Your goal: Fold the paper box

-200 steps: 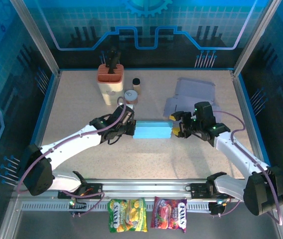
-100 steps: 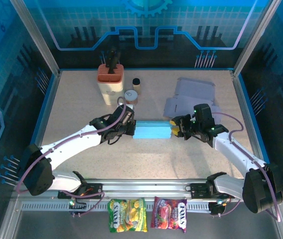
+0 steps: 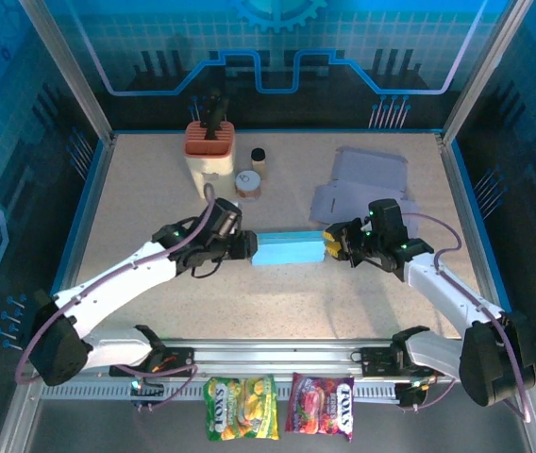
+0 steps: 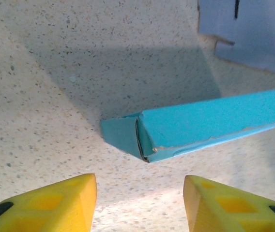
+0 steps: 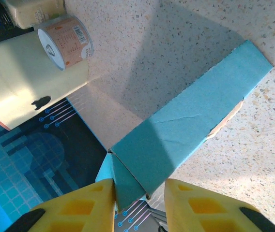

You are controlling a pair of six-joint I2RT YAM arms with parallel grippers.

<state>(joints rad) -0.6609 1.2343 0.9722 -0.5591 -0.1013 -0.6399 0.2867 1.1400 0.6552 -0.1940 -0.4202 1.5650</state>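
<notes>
The paper box (image 3: 289,250) is a long, flat light-blue sleeve held up above mid-table. Just off its left end, my left gripper (image 3: 246,247) stands open. In the left wrist view the box's folded end (image 4: 215,121) sits ahead of the yellow fingers (image 4: 65,200), clear of them, with bare table inside the left gripper (image 4: 138,180). My right gripper (image 3: 330,243) is closed round the right end. In the right wrist view the box (image 5: 186,125) runs away from me, its end flap sits inside the right gripper (image 5: 138,186), and one finger (image 5: 86,203) presses on it.
A cream canister with an orange top (image 3: 209,156), a small can (image 3: 247,182) and a dark little bottle (image 3: 259,157) stand at the back left. Flat grey cardboard (image 3: 362,184) lies behind the right gripper. Two snack bags (image 3: 242,408) hang off the front rail.
My left gripper has opened just off the box's left end. My right gripper has closed in on the right end.
</notes>
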